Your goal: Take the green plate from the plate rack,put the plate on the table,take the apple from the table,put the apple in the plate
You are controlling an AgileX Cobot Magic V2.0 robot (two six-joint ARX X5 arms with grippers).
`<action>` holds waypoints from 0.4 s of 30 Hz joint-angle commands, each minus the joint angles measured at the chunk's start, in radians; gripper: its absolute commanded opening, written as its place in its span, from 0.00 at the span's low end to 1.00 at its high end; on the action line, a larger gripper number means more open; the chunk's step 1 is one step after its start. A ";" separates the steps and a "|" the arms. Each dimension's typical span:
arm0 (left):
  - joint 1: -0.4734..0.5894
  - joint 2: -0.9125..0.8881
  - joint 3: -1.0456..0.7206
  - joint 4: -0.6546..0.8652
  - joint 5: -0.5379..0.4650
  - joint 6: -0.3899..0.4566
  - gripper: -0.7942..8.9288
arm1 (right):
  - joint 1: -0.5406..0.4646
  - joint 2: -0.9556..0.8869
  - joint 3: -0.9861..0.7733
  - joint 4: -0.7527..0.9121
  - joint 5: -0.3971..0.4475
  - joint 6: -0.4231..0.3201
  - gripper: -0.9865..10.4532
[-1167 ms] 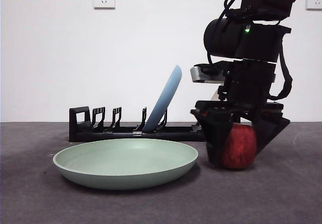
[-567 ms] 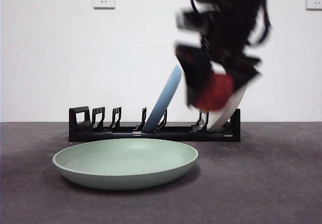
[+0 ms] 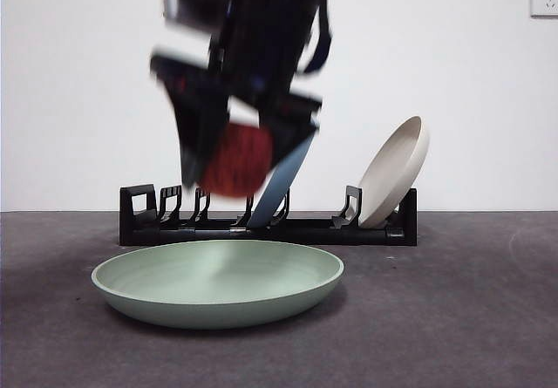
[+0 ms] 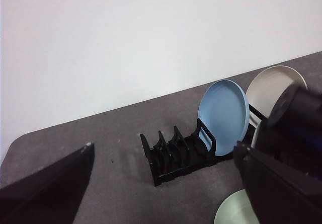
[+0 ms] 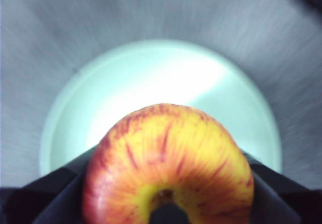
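On the front view, the plate rack (image 3: 261, 227) runs along the back of the table (image 3: 471, 318), with its left slots bare. In front of it, at about seven o'clock in the picture, the green plate (image 3: 218, 282) lies flat on the table, so the first half of the task looks done. Above the plate, at about eleven o'clock, the right gripper (image 3: 235, 157) hangs in the air, blurred, its jaws clamped on the apple (image 3: 237, 159). The right wrist view confirms it: the apple (image 5: 168, 166) sits between the jaws with the green plate (image 5: 161, 108) directly beneath.

Further right, a light blue plate (image 3: 283, 186) leans in the rack, and a cream-white plate (image 3: 394, 172) leans at the far right end, near three o'clock.

The left gripper (image 4: 166, 183) waits apart, its jaws spread wide and holding nothing.

The step in hand appears to be carrying the apple to the plate. The next move likely calls for lowering it over the plate's middle and releasing gently, lest it roll.
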 commanded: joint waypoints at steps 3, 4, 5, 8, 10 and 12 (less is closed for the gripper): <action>0.003 -0.002 -0.005 0.000 -0.004 -0.012 0.56 | 0.004 0.117 -0.002 0.002 -0.002 0.034 0.08; 0.003 -0.002 -0.005 0.000 -0.004 -0.012 0.56 | 0.004 0.138 -0.002 -0.001 -0.002 0.034 0.08; 0.003 -0.002 -0.005 0.000 -0.003 -0.013 0.56 | 0.005 0.157 -0.002 -0.006 -0.001 0.034 0.08; 0.003 -0.002 -0.005 -0.009 -0.003 -0.014 0.56 | 0.009 0.178 -0.002 -0.015 0.000 0.033 0.10; 0.003 -0.002 -0.005 -0.015 -0.003 -0.016 0.56 | 0.012 0.178 -0.002 -0.011 0.000 0.032 0.17; 0.003 -0.002 -0.005 -0.027 -0.003 -0.038 0.56 | 0.015 0.177 -0.002 -0.008 0.002 0.032 0.32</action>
